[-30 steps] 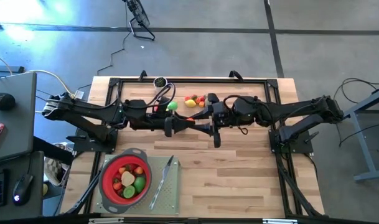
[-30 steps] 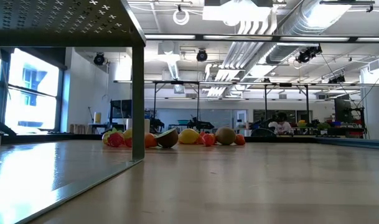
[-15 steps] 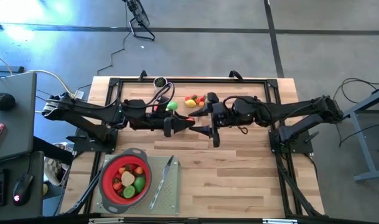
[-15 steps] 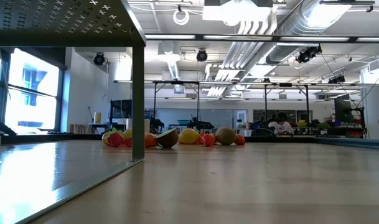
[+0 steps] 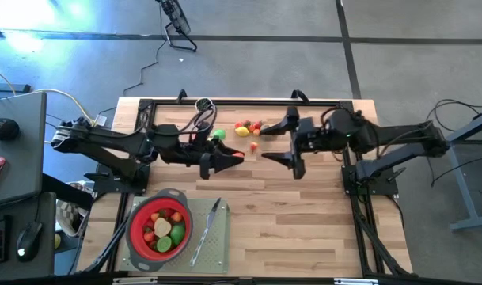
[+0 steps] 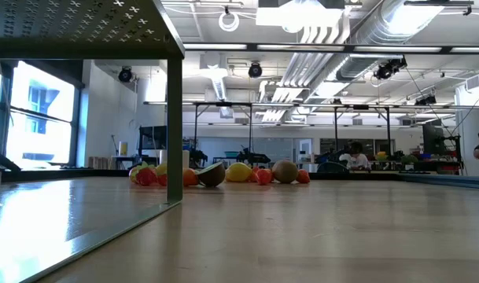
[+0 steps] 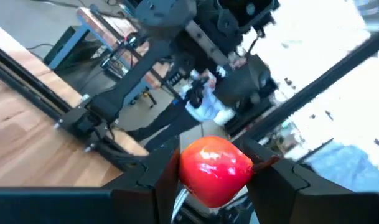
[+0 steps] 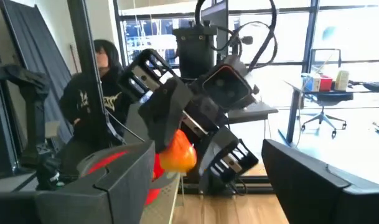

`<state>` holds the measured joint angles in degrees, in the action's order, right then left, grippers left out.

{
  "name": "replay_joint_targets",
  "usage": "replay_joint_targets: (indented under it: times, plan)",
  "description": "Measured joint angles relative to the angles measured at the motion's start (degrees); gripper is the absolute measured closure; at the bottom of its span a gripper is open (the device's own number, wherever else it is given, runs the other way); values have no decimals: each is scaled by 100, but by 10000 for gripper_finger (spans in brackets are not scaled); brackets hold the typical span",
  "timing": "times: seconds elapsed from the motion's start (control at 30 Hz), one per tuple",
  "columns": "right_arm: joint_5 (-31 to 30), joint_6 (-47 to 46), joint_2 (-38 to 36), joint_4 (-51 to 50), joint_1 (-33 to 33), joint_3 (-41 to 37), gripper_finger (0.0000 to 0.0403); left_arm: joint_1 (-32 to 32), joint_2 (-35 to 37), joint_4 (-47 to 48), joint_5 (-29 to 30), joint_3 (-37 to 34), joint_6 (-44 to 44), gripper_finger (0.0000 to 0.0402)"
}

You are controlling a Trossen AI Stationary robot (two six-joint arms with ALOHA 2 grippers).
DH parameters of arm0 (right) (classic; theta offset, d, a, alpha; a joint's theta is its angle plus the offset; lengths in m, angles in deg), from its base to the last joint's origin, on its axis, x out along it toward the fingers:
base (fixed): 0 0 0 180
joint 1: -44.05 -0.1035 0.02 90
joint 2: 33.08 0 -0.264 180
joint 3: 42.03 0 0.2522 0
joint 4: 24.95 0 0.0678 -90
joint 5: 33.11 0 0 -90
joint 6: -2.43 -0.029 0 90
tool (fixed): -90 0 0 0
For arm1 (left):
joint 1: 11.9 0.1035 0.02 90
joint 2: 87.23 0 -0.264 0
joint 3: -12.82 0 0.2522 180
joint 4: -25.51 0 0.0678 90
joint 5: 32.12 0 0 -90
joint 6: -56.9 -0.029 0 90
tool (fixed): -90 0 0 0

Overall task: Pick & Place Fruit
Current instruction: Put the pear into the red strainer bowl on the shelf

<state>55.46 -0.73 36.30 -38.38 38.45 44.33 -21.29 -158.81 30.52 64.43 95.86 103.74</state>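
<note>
My left gripper reaches over the table's middle and is shut on a small red toy fruit; the right wrist view shows that fruit from the front. My right gripper faces it from the right with a gap between them, fingers wide open and holding nothing. A cluster of loose fruit rests on the table near the far edge, with a green one beside it. The low view shows that row of fruit and neither gripper. My left gripper pinches the red fruit at its two opposite sides between the two fingers. The fingers lie level and point toward the table's right. The fruit is lifted clear of the table and sticks out past the fingertips.
A red strainer with several fruits inside stands on a grey mat at the near left, a slim knife beside it. A black frame borders the table. A person stands beyond it. Bare wood lies at the near right.
My right arm has drawn back toward the table's right edge, leaving a gap between the two grippers where they were close together. My left gripper has stayed over the middle with the red fruit.
</note>
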Motion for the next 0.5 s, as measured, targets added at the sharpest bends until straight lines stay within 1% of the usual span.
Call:
replay_joint_targets:
  times: [0.07, 0.17, 0.23, 0.37, 0.5]
  plan:
    - [6, -41, -110, -106, 0, 9, 115, 0, 62, -21, -151, 10, -53, 245]
    - [15, -218, -226, -279, -2, 9, 120, 0, 266, 191, -481, -3, -66, 245]
    - [12, -288, -227, -364, -2, 9, 123, 0, 394, 276, -848, 11, -156, 245]
    - [1, -302, -207, -383, -2, 9, 129, 0, 625, 516, -1772, 11, -248, 245]
    - [-10, -333, -147, -358, -2, 9, 132, -4, 746, 661, -2289, 5, -332, 245]
